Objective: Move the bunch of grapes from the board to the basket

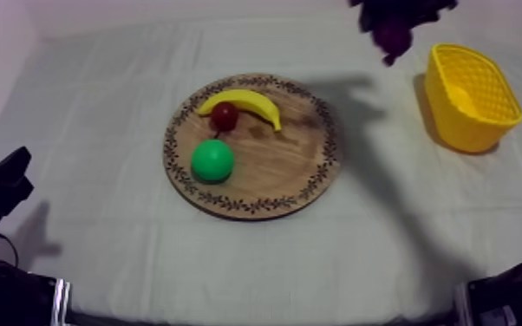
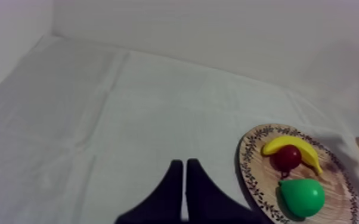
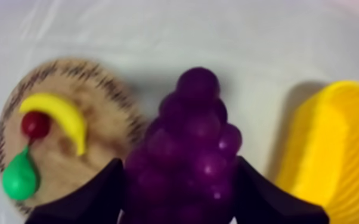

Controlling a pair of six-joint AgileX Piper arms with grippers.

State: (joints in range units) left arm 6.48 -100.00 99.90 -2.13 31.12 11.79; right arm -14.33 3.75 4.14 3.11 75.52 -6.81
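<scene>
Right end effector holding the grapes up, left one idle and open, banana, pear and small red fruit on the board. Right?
No: the left end effector is shut, fingers together as a narrow wedge in the left wrist view. Rest holds: right end effector shut on the grapes; banana, pear and small red fruit on the board.

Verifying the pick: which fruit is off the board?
The bunch of grapes, held in the right gripper near the yellow basket. The banana, pear and small red fruit lie on the wooden board.
</scene>
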